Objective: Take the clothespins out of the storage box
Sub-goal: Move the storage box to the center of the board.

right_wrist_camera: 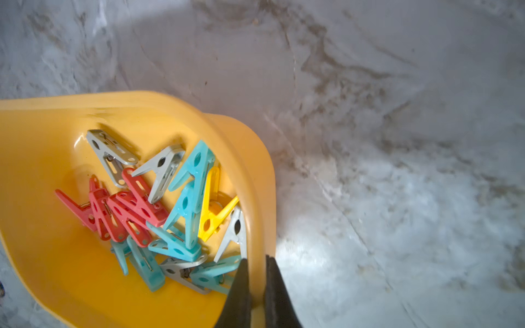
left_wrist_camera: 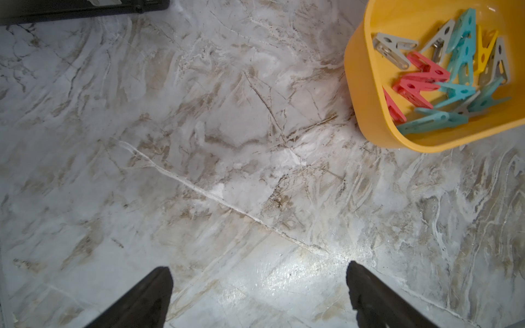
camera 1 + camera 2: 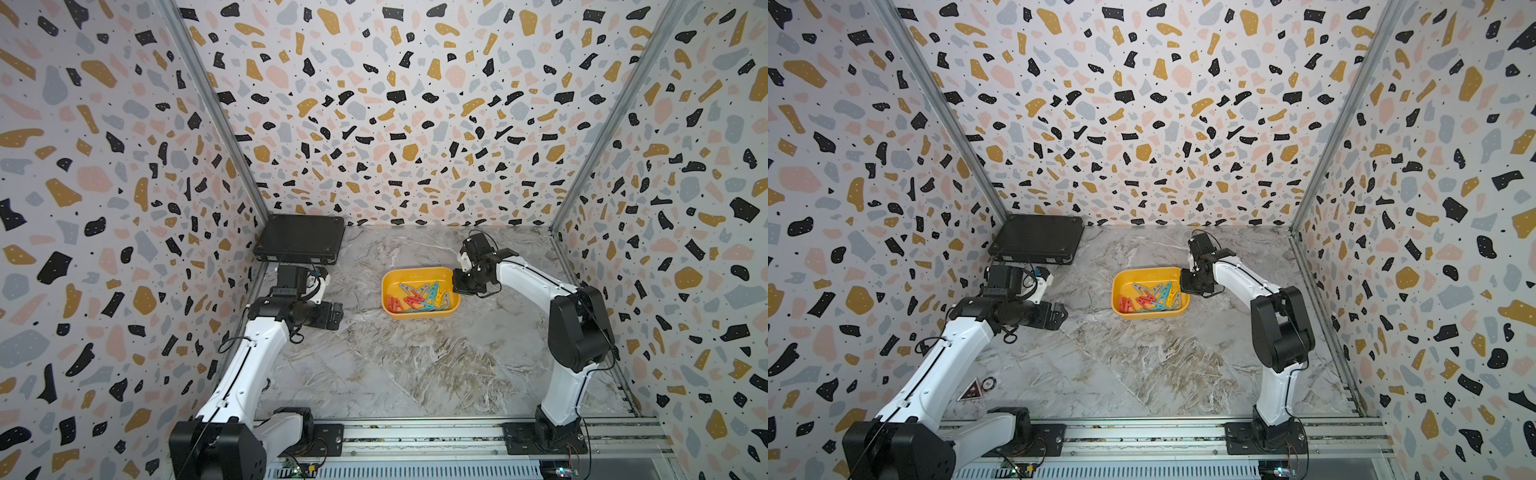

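Here the storage box (image 3: 419, 314) sits on the marble desk (image 3: 415, 365), about midway from left to right and closer to the far edge than to the near one, as both top views show (image 3: 1150, 313). All the clothespins (image 3: 419, 297) lie inside it in a loose heap, spread along most of its length: red ones on the left of the heap, teal and grey ones crossing each other, and 1 yellow clothespin (image 1: 211, 210) close to the right wall. None lies on the desk.

The right gripper (image 1: 256, 259) is at the box's right end. In the right wrist view its 2 dark fingers (image 1: 241, 284) are drawn together on the yellow wall (image 1: 255, 170), 1 inside the box and 1 outside, with the wall pinched between them. The inner finger stands just beside a grey clothespin (image 1: 234, 233) and a teal one; whether it touches them I cannot tell.

The left gripper (image 2: 260, 269) hangs over bare desk near the left edge, well apart from the box, with its fingers (image 2: 159, 286) spread wide and nothing between them. A flat black case (image 3: 301, 243) lies in the far left corner of the desk.
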You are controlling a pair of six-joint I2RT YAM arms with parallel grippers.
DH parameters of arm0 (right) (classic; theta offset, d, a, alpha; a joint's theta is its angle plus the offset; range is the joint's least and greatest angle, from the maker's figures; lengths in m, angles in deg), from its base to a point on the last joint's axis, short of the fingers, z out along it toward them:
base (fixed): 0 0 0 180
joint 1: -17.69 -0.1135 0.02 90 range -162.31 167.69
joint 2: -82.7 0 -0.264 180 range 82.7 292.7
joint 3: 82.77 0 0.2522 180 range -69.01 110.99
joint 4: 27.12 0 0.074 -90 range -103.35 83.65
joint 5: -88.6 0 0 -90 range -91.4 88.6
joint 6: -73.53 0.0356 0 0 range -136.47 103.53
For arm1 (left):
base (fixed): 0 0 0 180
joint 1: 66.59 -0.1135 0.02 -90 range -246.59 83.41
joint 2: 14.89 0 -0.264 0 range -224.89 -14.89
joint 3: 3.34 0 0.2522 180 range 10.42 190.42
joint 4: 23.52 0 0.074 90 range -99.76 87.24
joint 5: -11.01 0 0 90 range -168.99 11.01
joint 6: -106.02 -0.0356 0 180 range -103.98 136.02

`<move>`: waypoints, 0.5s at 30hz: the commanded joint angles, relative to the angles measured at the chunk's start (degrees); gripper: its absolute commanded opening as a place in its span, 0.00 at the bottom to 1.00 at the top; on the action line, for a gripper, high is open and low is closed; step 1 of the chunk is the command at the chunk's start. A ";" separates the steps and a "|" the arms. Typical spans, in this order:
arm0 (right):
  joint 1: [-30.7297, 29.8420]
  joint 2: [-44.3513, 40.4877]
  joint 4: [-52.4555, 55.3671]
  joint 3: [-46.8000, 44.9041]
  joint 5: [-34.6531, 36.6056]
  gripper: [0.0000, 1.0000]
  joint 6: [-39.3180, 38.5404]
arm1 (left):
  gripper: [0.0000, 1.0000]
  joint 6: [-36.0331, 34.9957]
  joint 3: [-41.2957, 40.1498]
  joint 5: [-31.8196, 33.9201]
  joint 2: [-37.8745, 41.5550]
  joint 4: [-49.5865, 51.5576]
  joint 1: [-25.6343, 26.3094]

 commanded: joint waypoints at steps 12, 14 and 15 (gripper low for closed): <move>-11.87 -19.22 -2.47 -23.00 -8.18 0.04 -3.69 | 1.00 -4.23 -1.00 -9.72 -0.11 2.32 -0.35; -13.14 -20.77 -3.97 -24.58 -8.15 0.04 -2.93 | 1.00 -4.67 -0.92 -10.73 -0.09 2.63 -0.35; -13.85 -21.30 -4.66 -25.13 -8.15 0.04 -2.64 | 1.00 -4.86 -0.95 -11.30 -0.04 2.78 -0.35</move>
